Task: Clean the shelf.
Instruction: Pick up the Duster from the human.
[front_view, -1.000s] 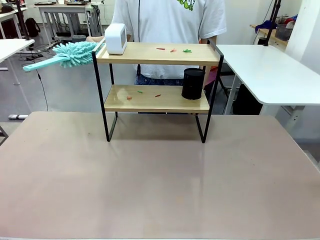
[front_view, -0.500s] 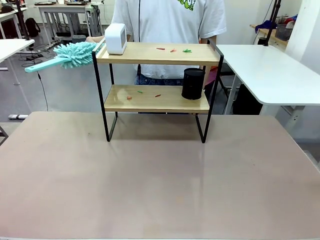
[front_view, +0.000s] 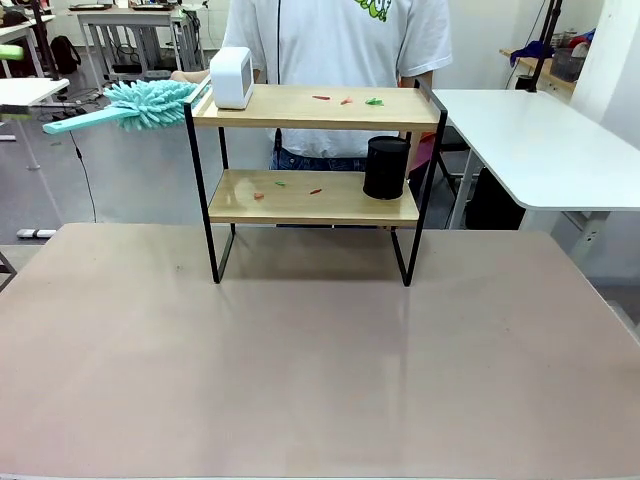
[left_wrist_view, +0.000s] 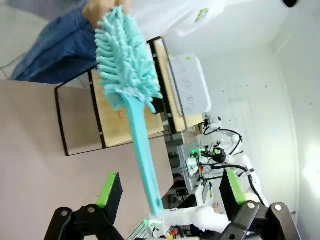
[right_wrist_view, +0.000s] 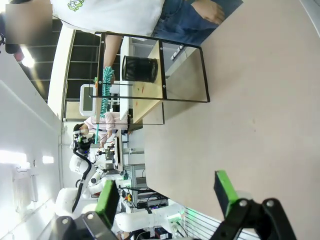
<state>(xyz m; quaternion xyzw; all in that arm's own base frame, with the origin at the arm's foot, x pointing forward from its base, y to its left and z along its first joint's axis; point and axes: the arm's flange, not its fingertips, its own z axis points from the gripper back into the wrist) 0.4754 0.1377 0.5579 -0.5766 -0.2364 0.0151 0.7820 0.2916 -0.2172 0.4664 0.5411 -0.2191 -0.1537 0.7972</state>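
The shelf (front_view: 290, 108) stands at the far middle of the tan table, with small red, orange and green scraps (front_view: 345, 100) on both boards. A white box (front_view: 231, 77) sits on its top board and a black cup (front_view: 386, 167) on the lower one. The person's hand (left_wrist_view: 102, 7) holds a teal duster (front_view: 150, 103) by its fluffy head, left of the shelf. Its handle (left_wrist_view: 142, 160) points toward my left gripper (left_wrist_view: 170, 192), which is open with the handle's tip still beyond its fingers, apart from them. A green pad (front_view: 8, 52) shows at the picture's left edge. My right gripper (right_wrist_view: 167, 195) hangs open over the table, holding nothing.
The person stands behind the shelf (right_wrist_view: 152, 95). White tables (front_view: 530, 140) flank it at right and far left. The tan tabletop (front_view: 320, 370) in front of the shelf is bare.
The duster has shifted slightly left and its handle has risen. A green pad of my left gripper has come into the front view at the left edge.
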